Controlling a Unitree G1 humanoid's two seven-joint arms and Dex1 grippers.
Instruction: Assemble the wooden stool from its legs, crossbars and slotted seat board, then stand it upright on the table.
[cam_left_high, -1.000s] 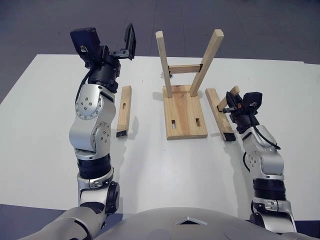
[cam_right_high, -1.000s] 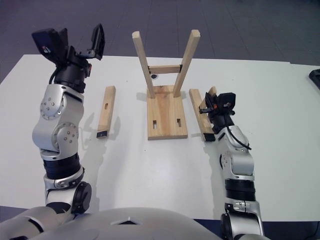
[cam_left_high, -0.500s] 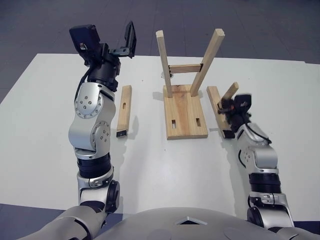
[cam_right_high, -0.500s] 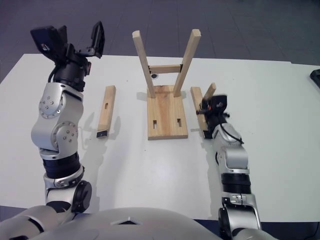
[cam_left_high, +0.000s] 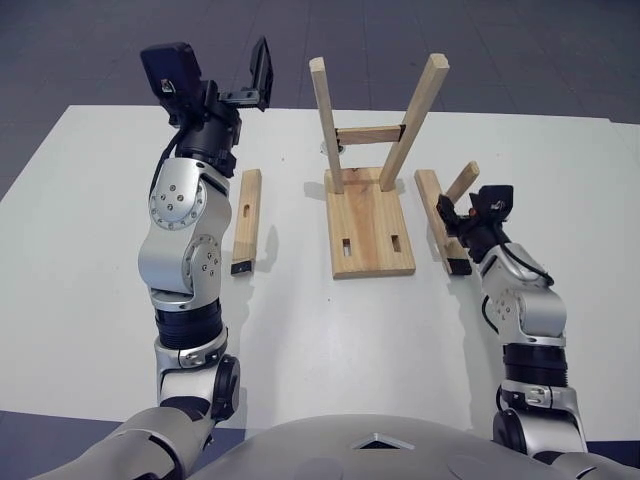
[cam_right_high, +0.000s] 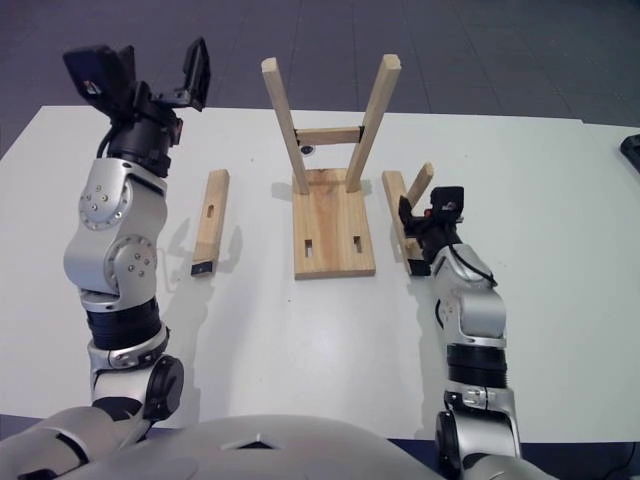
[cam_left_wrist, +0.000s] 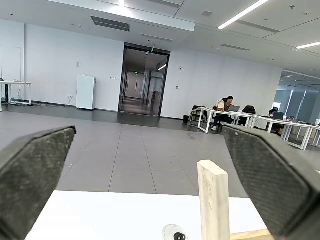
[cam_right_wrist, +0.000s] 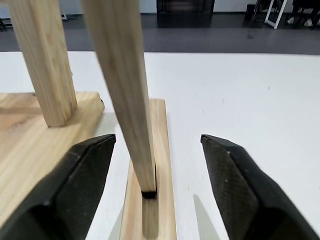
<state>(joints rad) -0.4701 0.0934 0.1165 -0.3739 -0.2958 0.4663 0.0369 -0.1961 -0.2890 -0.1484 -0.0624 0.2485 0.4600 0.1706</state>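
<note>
From the head, the left pincer (cam_right_high: 162, 72) is raised over the far left of the table (cam_left_high: 90, 260), spread wide and holding nothing. The right pincer (cam_left_high: 458, 213) sits low, just right of the seat board (cam_left_high: 368, 215), at a short bar (cam_left_high: 462, 183) that leans up out of a flat leg (cam_left_high: 432, 205) lying on the table. From here its fingers are too small to judge. An upright leg (cam_left_high: 324, 125) and a second upright leg (cam_left_high: 417, 120) stand at the board's far end, joined by a crossbar (cam_left_high: 370, 136). The two near slots are open, and a loose leg (cam_left_high: 247, 220) lies well to the left. The left wrist view shows its fingers (cam_left_wrist: 35, 170) far apart with only air between them. Beyond them is the top of one upright leg, cut off below, and a small round thing (cam_left_wrist: 173, 233) too dim to make out. The right wrist view shows its fingers (cam_right_wrist: 85, 185) on either side of the short bar with a gap on each side, open and touching nothing. The bar's foot sits in the flat leg's slot, and its top is cut off.
</note>
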